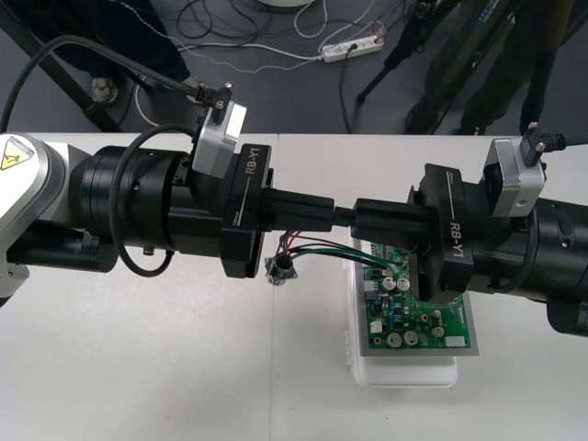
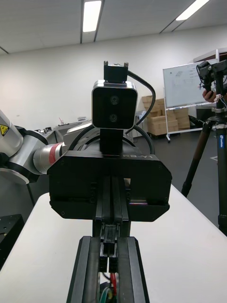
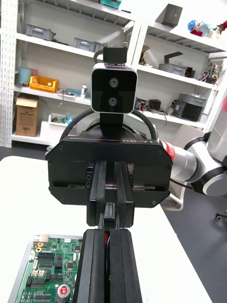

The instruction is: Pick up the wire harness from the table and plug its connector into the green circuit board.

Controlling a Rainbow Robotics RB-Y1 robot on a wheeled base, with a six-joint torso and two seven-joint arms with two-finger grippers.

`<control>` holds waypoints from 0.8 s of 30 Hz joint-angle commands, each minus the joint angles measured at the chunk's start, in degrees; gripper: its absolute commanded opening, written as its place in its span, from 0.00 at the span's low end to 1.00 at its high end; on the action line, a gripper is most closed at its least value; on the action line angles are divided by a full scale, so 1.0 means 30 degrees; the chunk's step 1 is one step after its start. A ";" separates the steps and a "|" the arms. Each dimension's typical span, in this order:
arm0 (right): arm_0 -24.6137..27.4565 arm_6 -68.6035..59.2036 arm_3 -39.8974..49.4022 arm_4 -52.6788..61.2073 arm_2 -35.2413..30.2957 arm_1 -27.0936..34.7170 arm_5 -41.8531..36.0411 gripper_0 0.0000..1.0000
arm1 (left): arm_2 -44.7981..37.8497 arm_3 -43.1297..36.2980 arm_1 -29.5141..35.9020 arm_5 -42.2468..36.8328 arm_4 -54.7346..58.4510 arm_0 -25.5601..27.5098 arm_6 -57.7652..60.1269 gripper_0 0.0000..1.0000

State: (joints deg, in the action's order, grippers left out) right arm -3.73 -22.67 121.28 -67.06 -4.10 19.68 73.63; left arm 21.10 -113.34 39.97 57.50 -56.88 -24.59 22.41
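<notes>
Here the left hand [image 1: 344, 213] and right hand [image 1: 367, 219] are held tip to tip above the far edge of the green circuit board [image 1: 413, 317], both closed on a small black part, probably so that a grip can be passed across. The wire harness [image 1: 317, 246] is stretched below them: its socket [image 1: 278, 269] on the bench [image 1: 184, 367] beside the board, its wires [image 1: 372, 259] onto the board; a seated plug cannot be confirmed. "RB-Y1" is printed on both hands.

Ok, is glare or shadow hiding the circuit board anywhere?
Front view: faint shadows on the table, exposed part of the green circuit board evenly lit. Left wrist view: same board, no glare. Right wrist view: left gripper evenly lit, no glare.
</notes>
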 commanded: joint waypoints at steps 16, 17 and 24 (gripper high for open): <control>0.0306 0.0468 0.0678 0.0088 -0.0420 0.0500 0.0419 1.00 | -0.0003 -0.0248 0.0095 -0.0915 0.0385 -0.0680 0.0087 0.00; 0.0306 0.0498 0.0678 0.0088 -0.0479 0.0676 0.0389 1.00 | -0.0003 -0.0248 0.0095 -0.0945 0.0385 -0.0680 0.0058 0.00; 0.0306 0.0791 0.0678 0.0791 -0.0947 0.2434 0.0419 1.00 | -0.0032 -0.0248 0.0095 -0.0915 0.0385 -0.0680 -0.0088 0.00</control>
State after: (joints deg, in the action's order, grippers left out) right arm -3.62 -22.38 121.29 -66.50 -4.65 22.77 74.55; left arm 21.10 -113.29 39.97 57.15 -56.74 -24.59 22.41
